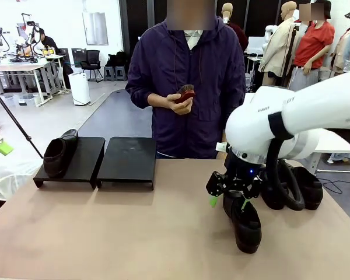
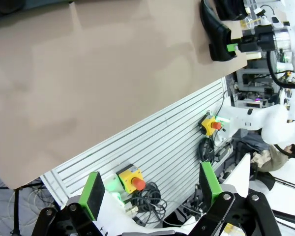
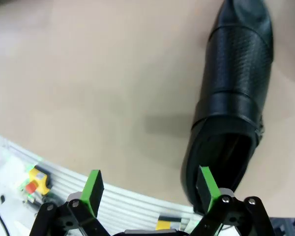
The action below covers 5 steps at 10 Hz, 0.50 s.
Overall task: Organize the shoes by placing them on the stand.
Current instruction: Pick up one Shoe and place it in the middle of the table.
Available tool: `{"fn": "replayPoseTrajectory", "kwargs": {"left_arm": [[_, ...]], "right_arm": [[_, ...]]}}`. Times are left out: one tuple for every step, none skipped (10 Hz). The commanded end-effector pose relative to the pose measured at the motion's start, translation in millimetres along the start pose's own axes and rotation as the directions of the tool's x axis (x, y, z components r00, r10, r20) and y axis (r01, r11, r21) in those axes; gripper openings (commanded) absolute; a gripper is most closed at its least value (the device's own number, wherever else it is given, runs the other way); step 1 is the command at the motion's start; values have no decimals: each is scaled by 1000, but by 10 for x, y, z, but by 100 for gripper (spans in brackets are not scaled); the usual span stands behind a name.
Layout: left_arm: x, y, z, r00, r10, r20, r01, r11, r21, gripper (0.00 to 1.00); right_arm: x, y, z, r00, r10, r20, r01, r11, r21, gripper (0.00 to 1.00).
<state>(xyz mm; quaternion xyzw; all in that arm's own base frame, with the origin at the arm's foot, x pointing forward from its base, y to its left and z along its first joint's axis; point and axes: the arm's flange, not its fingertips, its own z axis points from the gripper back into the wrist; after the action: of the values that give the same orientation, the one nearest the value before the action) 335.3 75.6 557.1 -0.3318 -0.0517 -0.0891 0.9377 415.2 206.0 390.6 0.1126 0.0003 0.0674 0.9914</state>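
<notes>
The right gripper hangs with jaws spread wide, one pad at the heel opening of the shoe on the tabletop.

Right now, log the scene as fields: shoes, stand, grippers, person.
Stand: two black sections, side by side
On stand: black dress shoe, on the left section
On table: second dress shoe, toe away from the robot
Right gripper: open, at that shoe's heel opening
Left gripper: open, holding nothing
Far right: two more shoes, partly hidden
Person's hand: holds a brush
</notes>
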Motion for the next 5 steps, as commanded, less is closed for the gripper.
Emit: {"fn": "replayPoseTrajectory", "kwargs": {"left_arm": [[-13, 7, 26, 1000, -2, -8, 2, 1000, -2, 100], [-13, 7, 26, 1000, -2, -8, 2, 1000, -2, 100], [-13, 7, 26, 1000, -2, -8, 2, 1000, -2, 100], [-13, 7, 26, 1000, -2, -8, 2, 1000, -2, 100], [-13, 7, 26, 1000, -2, -8, 2, 1000, -2, 100]], "right_arm": [[58, -53, -160, 995, -37, 90, 42, 997, -63, 100], [80, -115, -232, 996, -22, 85, 28, 998, -64, 100], [106, -152, -306, 996, -21, 92, 29, 996, -85, 100], [138, -193, -351, 994, -32, 104, 41, 996, -81, 100], [146, -221, -370, 993, -29, 117, 38, 996, -78, 100]]}}
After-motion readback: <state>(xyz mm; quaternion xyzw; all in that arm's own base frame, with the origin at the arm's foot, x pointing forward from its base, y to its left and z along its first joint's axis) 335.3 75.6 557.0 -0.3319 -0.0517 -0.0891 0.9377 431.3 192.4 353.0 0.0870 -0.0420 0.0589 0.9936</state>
